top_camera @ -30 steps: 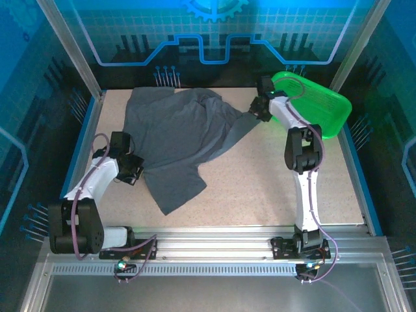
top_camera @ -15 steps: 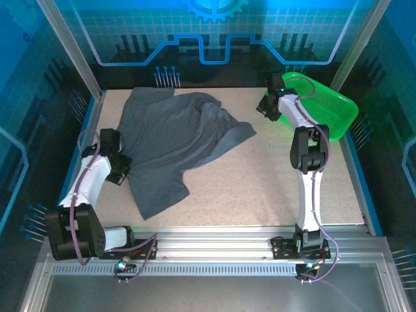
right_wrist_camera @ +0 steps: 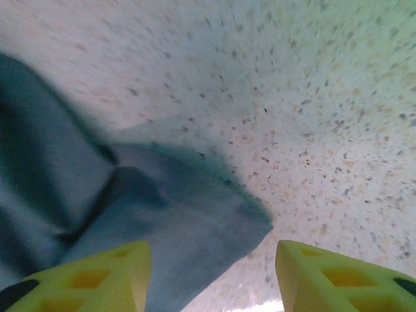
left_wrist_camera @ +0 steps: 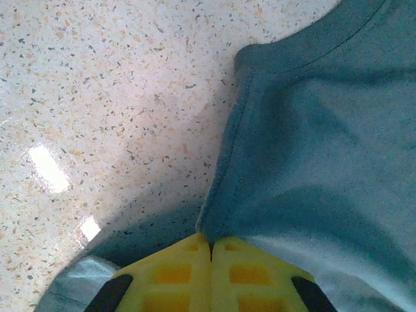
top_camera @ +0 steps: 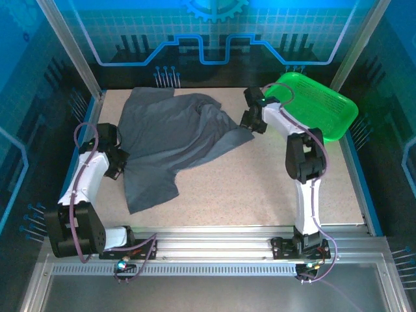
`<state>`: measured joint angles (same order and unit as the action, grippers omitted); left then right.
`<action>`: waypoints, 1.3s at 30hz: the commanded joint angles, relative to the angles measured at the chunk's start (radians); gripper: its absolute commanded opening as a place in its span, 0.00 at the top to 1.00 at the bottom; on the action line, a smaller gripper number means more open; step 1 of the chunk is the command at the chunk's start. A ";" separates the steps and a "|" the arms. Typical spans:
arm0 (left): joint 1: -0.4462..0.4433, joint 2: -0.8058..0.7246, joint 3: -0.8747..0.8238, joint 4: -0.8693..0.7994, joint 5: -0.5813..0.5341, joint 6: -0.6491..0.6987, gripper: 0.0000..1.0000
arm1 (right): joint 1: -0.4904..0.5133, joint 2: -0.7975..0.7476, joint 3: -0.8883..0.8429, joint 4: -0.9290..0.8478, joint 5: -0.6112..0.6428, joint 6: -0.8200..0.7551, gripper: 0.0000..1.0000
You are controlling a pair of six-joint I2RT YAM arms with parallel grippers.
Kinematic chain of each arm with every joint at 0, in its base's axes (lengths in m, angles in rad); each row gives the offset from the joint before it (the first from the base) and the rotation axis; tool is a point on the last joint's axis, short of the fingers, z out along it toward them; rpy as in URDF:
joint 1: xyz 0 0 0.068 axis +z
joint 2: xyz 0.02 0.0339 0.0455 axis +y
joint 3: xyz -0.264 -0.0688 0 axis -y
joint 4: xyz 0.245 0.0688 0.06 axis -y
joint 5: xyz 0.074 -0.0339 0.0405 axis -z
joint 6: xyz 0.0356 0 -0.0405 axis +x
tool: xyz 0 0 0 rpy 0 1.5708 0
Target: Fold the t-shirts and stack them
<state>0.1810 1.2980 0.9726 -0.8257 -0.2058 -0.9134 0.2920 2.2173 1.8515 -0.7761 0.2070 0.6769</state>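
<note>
T-shirt (top_camera: 175,140) edge pinched by left tool (left_wrist_camera: 209,246), right tool (right_wrist_camera: 211,260) spread wide above its corner

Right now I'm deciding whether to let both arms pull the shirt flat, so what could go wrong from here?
1. The left gripper pinches just a narrow bit of the t-shirt at its edge, so a firm pull might slip it free.
2. The right gripper hangs open over the shirt's pointed corner; closing there could catch only the tip or miss.
3. That gripper works close to the green basket and might knock it.
</note>
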 commanded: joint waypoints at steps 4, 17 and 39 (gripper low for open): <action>0.011 0.004 0.013 0.006 0.004 0.012 1.00 | -0.009 0.092 0.073 -0.105 0.053 -0.055 0.48; 0.011 0.013 0.032 0.008 0.025 0.005 1.00 | -0.013 0.232 0.229 -0.197 -0.044 -0.049 0.71; -0.005 0.049 0.268 0.173 0.250 -0.112 1.00 | -0.081 -0.245 0.173 -0.015 -0.143 0.030 1.00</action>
<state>0.1795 1.3411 1.1271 -0.7399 -0.0303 -0.9668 0.2417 2.0590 1.9530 -0.8585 0.1150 0.6846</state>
